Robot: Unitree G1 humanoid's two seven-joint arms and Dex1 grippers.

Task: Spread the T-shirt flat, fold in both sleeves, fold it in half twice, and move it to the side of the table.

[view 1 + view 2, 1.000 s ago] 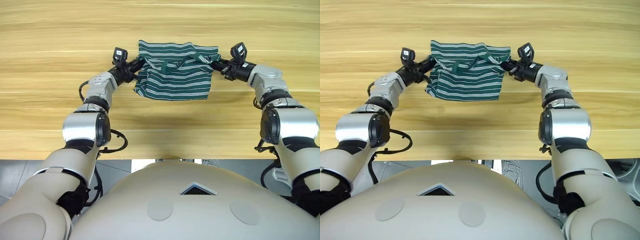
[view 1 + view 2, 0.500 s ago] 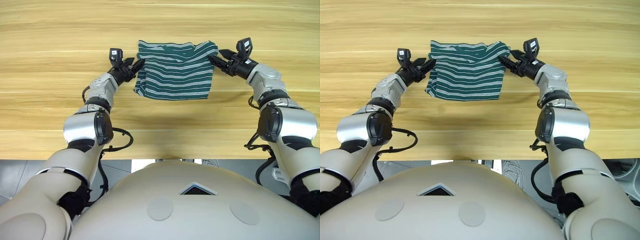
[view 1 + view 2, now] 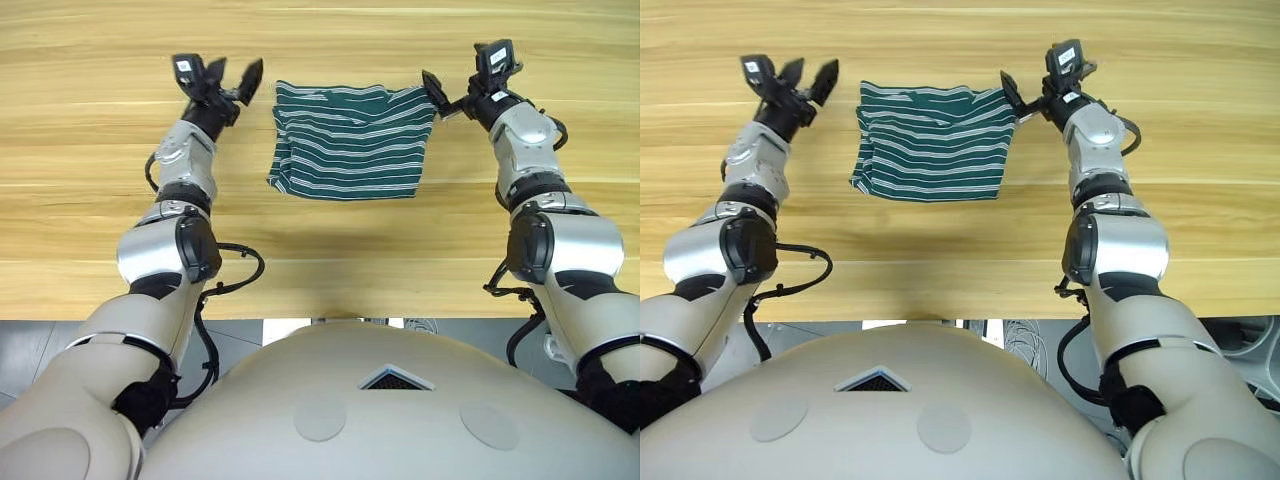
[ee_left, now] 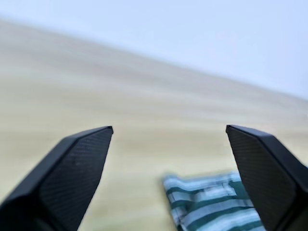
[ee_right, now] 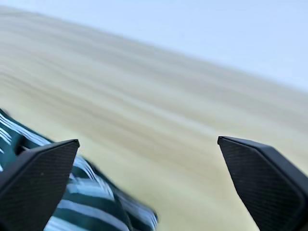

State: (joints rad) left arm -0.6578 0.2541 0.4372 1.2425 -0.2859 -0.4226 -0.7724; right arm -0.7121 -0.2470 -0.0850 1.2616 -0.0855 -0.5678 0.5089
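1. One dark green T-shirt with thin white stripes (image 3: 350,140) lies folded into a rough rectangle on the pale wooden table (image 3: 100,200), towards its far middle, between the two arms. Its sleeves are tucked out of sight, and the layers underneath cannot be counted.
2. Its near left corner sags outward, so that edge is uneven. The far edge shows a rumpled fold whose make-up is hard to read.
3. The left gripper (image 3: 810,75) hangs beside the shirt's far left corner, apart from the cloth, with its two black fingers spread wide and nothing between them. In the left wrist view only a blurred corner of the striped cloth shows, cut off by the frame edge.
4. The right gripper (image 5: 147,140) is at the shirt's far right corner, fingers spread wide and holding nothing. From the head views, one dark finger (image 3: 431,88) sits right at the cloth's corner; whether it touches cannot be told.
5. In the right wrist view the cloth is partly hidden behind one finger and cut off at the frame edge.
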